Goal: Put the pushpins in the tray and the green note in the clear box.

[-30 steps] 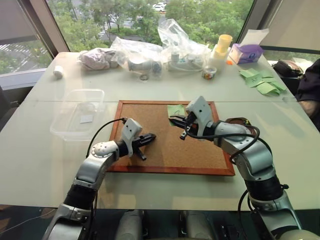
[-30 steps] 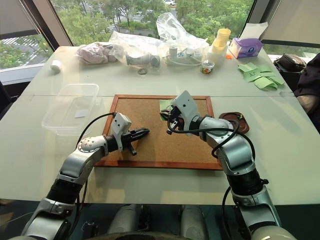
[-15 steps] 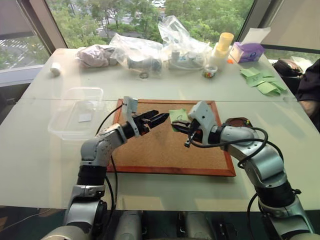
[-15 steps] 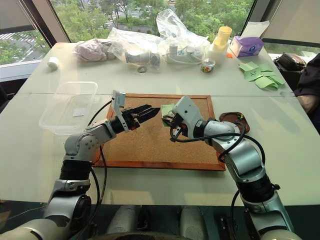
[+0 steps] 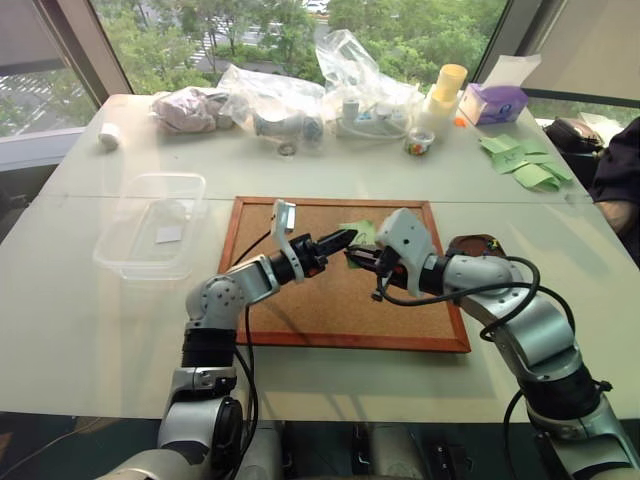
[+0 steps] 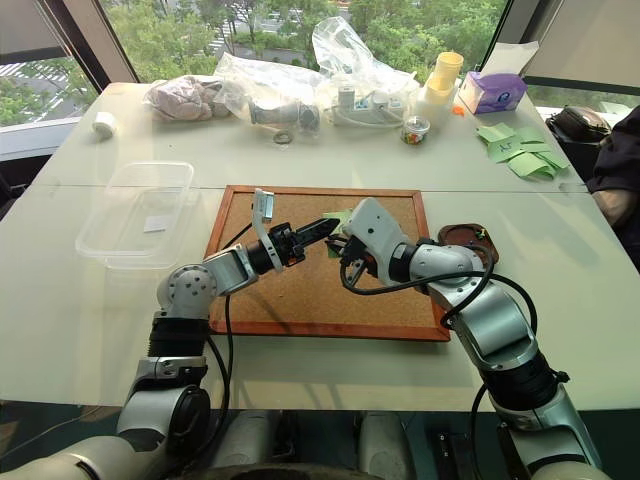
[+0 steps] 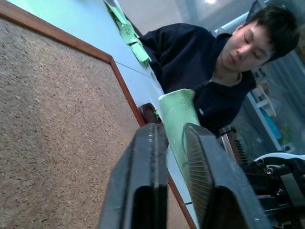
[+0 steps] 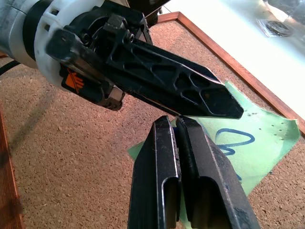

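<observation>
The green note (image 8: 248, 143) is thin paper, very light and floppy; it bends easily and can tear or slip if pulled hard. Best place to take it is near an edge or corner, w/ a flat pinch, not in the middle. It is lifted just above the cork board (image 5: 300, 300), towards the board's far side, between the two tools.

Right tool (image 8: 177, 125): fingers pressed together w/ no visible gap, and the note's near edge is pinched between them, as the right wrist view shows. Left tool (image 5: 345, 238): fingers also narrow, and the left wrist view shows the pale green paper standing between its two fingers, so it seems to grip the same note from the other side. This looks to me like a hand-over, but I cannot say which tool carries the weight.

Pose: left arm reaches across the board from the robot's left, forearm about level, tool pointing to the right. Right arm is bent at the elbow, tool pointing left and slightly down. The tips meet at the note.

The clear box (image 5: 150, 235) stands on the tabletop (image 5: 90, 320), left of the board, well apart from the note. Pushpins: too small to tell.
</observation>
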Robot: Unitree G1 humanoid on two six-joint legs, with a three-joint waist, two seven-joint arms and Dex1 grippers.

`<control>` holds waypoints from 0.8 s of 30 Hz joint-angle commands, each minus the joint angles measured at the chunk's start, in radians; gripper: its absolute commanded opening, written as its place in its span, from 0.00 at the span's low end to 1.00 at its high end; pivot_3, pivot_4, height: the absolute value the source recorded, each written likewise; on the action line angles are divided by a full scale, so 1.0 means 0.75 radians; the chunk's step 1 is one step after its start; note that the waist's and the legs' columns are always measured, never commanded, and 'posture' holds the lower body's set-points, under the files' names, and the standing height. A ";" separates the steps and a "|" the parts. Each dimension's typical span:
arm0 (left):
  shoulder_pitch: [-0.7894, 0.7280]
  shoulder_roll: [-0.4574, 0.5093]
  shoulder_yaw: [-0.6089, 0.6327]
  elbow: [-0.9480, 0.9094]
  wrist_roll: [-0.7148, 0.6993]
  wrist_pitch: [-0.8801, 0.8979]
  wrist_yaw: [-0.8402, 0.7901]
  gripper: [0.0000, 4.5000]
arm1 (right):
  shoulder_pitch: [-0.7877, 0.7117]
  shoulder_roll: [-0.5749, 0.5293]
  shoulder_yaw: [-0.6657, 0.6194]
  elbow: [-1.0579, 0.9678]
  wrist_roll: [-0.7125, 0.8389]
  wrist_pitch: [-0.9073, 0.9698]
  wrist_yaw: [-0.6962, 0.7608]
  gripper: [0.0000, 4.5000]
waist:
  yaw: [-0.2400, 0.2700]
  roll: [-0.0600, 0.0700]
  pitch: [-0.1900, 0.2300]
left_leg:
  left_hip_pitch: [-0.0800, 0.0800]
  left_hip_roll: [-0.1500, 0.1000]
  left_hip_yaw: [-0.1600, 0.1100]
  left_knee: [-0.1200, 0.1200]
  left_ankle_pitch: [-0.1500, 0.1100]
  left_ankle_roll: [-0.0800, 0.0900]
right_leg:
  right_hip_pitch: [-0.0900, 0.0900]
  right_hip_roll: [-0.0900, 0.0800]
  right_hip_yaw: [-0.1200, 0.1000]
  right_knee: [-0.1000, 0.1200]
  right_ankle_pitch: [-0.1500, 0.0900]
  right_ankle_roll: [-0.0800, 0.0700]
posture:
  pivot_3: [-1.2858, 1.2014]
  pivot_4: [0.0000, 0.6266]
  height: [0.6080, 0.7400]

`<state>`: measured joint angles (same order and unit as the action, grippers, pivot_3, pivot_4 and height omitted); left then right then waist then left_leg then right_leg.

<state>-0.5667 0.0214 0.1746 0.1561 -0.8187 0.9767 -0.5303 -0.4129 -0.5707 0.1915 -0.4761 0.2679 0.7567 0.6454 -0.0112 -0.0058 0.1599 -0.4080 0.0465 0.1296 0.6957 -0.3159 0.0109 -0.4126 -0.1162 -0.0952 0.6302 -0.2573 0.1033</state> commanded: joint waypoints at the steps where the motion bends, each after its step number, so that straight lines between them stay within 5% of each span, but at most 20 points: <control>1: -0.015 -0.004 0.007 -0.029 -0.028 0.005 0.008 0.01 | -0.014 -0.020 -0.015 -0.073 -0.007 -0.024 0.003 0.00 | 0.001 0.000 0.000 | 0.000 0.000 0.000 0.000 0.000 0.000 | 0.000 0.000 0.000 0.000 0.000 0.000 | 0.52 0.24 1.00; 7: -0.015 0.017 0.017 -0.023 -0.001 -0.037 0.019 0.01 | -0.006 -0.031 -0.095 -0.112 0.032 0.020 -0.001 0.00 | 0.001 0.000 0.000 | 0.000 0.000 0.000 0.000 0.000 0.000 | 0.000 0.000 0.000 0.000 0.000 0.000 | 0.52 0.24 1.00; 17: 0.025 0.063 -0.056 -0.066 0.067 -0.120 -0.034 0.01 | 0.142 -0.096 -0.798 0.083 0.225 0.165 -0.090 0.00 | 0.033 -0.002 0.001 | 0.000 -0.001 0.000 0.001 0.000 0.000 | 0.001 0.000 0.000 0.000 0.000 0.000 | 0.52 0.24 1.00; 24: 0.062 0.088 -0.091 -0.137 0.078 -0.137 -0.050 0.01 | 0.247 -0.133 -0.814 0.275 0.173 0.052 -0.092 0.00 | 0.022 -0.001 0.001 | 0.001 -0.001 0.000 0.001 0.000 0.000 | 0.001 0.000 0.000 0.000 0.000 0.000 | 0.52 0.24 1.00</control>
<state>-0.5209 0.0854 0.1179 0.0990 -0.7606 0.8866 -0.5585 -0.2225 -0.6607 -0.4078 -0.2708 0.3975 0.8332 0.5772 0.0056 -0.0067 0.1605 -0.4075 0.0460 0.1300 0.6962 -0.3158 0.0107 -0.4120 -0.1158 -0.0951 0.6305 -0.2573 0.1032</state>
